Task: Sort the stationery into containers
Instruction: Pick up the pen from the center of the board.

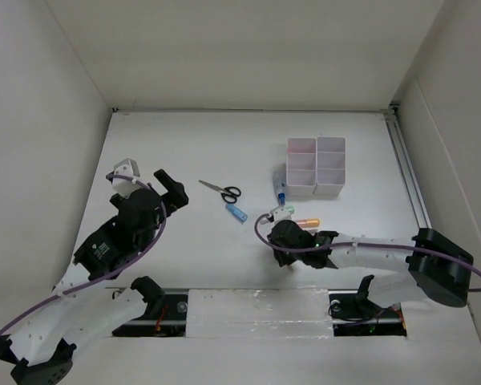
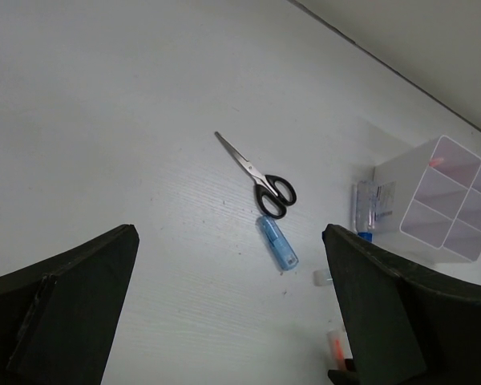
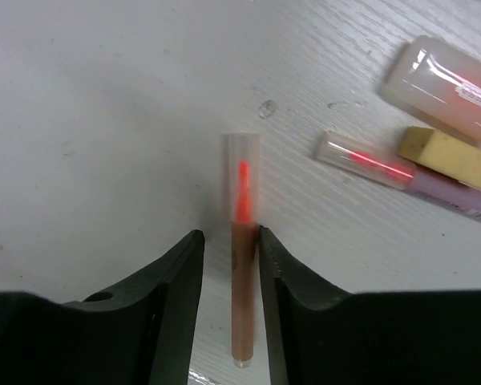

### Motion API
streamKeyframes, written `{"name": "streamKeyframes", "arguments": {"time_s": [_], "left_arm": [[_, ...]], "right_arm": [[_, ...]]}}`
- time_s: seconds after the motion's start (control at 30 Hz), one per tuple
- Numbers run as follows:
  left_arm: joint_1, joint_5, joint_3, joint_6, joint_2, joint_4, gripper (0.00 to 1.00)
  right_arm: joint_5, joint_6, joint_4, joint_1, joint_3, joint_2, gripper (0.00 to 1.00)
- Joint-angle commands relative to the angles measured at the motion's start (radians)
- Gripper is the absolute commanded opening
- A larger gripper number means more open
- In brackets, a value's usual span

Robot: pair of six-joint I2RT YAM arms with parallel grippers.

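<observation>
From above, the left gripper (image 1: 173, 192) hangs with its jaws wide apart over bare table (image 1: 184, 152), well left of the scissors (image 1: 221, 191) and blue tube (image 1: 237, 212). The white organiser (image 1: 316, 166) stands far right, a blue-capped bottle (image 1: 280, 184) against its near-left wall. The right gripper (image 1: 309, 233) covers most of the orange marker (image 1: 311, 221).

The left wrist view shows the scissors' black handles just beside the tube; nothing lies between its fingers (image 2: 64, 313).

Only the right wrist view shows the grasp: the fingers (image 3: 180, 297) straddle the orange marker (image 3: 243, 265), one touching or nearly so, a gap at the other, not yet clamped. A pink marker (image 3: 433, 186) and a yellow block (image 3: 453, 156) lie near.
</observation>
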Motion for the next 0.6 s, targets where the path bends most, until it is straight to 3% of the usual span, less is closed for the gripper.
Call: {"name": "streamKeyframes", "arguments": {"time_s": [0.0,0.07,0.23,0.4,0.57], "left_arm": [[-0.005,-0.022,-0.004,0.024,-0.011,0.009,1.00],[-0.005,-0.022,-0.013,0.024,-0.022,0.009,1.00],[-0.005,-0.013,-0.013,0.035,-0.033,0.018,1.00],[-0.005,-0.012,-0.013,0.035,-0.033,0.027,1.00],[-0.005,-0.003,-0.022,0.044,-0.033,0.036,1.00]], "right_arm": [[0.014,0.096,-0.021,0.046,-0.001,0.072,0.39],[0.000,0.122,0.002,0.046,-0.013,0.109,0.32],[0.033,0.165,-0.045,0.085,0.017,0.192,0.00],[0.043,0.166,-0.033,0.125,0.048,0.227,0.00],[0.036,0.108,0.070,0.147,0.063,-0.004,0.00]]}}
